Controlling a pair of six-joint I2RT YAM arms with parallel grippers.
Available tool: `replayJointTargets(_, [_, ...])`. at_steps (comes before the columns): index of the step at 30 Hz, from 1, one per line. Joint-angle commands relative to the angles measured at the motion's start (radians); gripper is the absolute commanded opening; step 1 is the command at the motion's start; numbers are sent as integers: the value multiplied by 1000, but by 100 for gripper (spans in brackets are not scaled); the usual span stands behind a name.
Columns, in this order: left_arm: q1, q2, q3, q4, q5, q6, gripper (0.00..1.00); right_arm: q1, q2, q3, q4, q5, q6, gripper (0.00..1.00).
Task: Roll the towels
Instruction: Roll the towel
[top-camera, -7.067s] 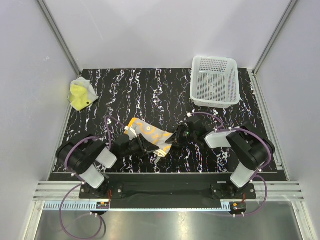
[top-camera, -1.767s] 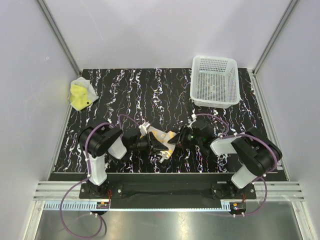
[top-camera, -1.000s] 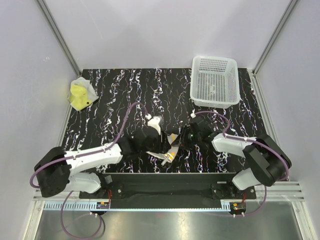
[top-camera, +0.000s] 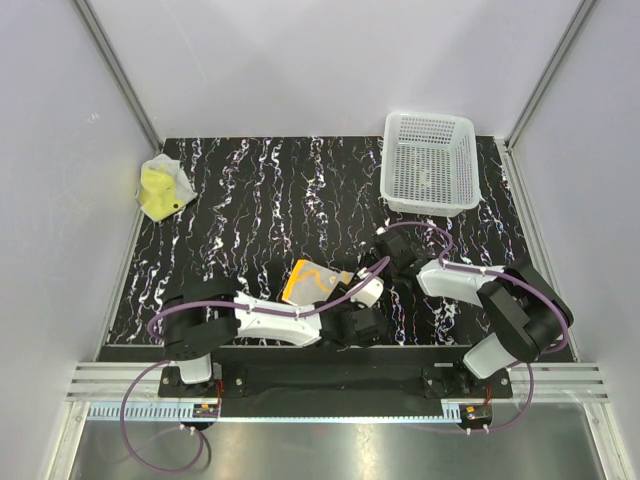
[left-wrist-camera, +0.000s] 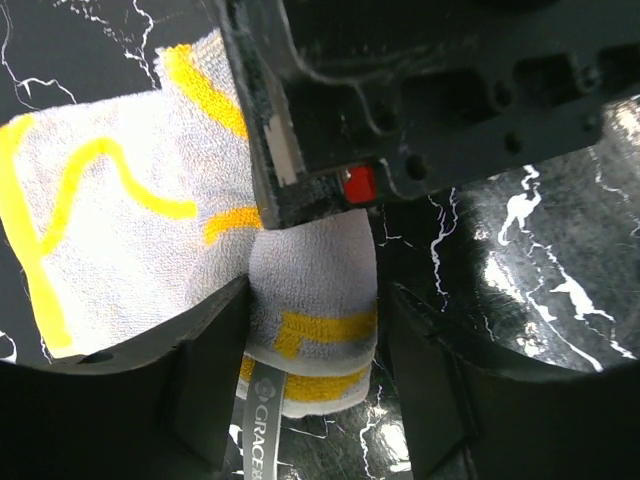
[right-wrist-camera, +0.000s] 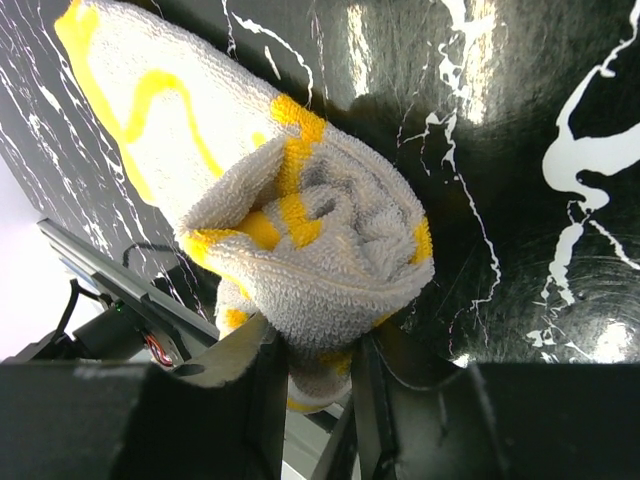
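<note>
The orange towel (top-camera: 314, 281) lies near the front middle of the table, its right end wound into a tight whitish roll (top-camera: 366, 290). My left gripper (top-camera: 358, 306) reaches in from the near side and is closing around one end of that roll (left-wrist-camera: 312, 285); a grey label hangs below it. My right gripper (top-camera: 379, 271) comes from the far right and is shut on the other end (right-wrist-camera: 320, 235), where the spiral shows. The towel's flat part (left-wrist-camera: 100, 220) spreads out to the left. The yellow towel (top-camera: 160, 188) lies crumpled at the far left edge.
A white perforated basket (top-camera: 430, 195) stands at the far right corner. My left arm (top-camera: 270, 320) stretches low along the table's near edge. The right gripper's body (left-wrist-camera: 420, 90) sits close above the left fingers. Grey walls close in both sides.
My left arm has swung down and right along the near edge. The towel's flat orange part now shows left of the roll. The right gripper stays on its end.
</note>
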Motion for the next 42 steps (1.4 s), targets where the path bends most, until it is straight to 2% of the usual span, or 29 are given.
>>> replayJointTargets(1, [-4,18,-1,-2,-22,-16,57,18,-16,31,-41,-40,-8,33])
replayJointTargets(3, [-3,21,-9,-6,-24,-22,52,18,-24,33,-46,-45,-6,34])
replayJointTargets(6, [-3,32,-10,-8,-27,-28,38,18,-35,30,-49,-54,-2,34])
replayJointTargets(8, [-4,38,-7,-8,-24,-22,20,18,-45,27,-46,-59,1,34])
replayJointTargets(9, [-3,39,-9,-4,-19,-19,15,18,-50,24,-46,-59,3,34])
replayJointTargets(11, [-3,36,-13,3,-13,-16,1,16,-59,18,-51,-49,6,40])
replayJointTargets(14, [-3,26,-21,15,2,-14,0,16,-74,19,-75,-37,5,59])
replayJointTargets(18, [-1,-13,-50,62,57,-13,0,16,-101,33,-113,-13,-14,77])
replayJointTargets(20, [2,-42,-62,87,91,-17,0,16,-122,68,-182,30,-41,88])
replayJointTargets(23, [19,-82,-95,115,148,-30,0,10,-151,131,-297,114,-78,98])
replayJointTargets(26, [42,-128,-116,133,204,-53,0,-28,-185,175,-391,179,-100,100])
replayJointTargets(32, [78,-195,-176,194,289,-87,0,-186,-281,199,-466,181,-129,100])
replayJointTargets(35, [104,-229,-226,246,345,-114,0,-192,-332,197,-479,185,-127,100])
replayJointTargets(39, [157,-266,-311,352,444,-143,0,-194,-381,124,-418,98,-94,100])
replayJointTargets(42, [200,-292,-370,447,528,-159,0,-194,-441,6,-260,-32,-51,100])
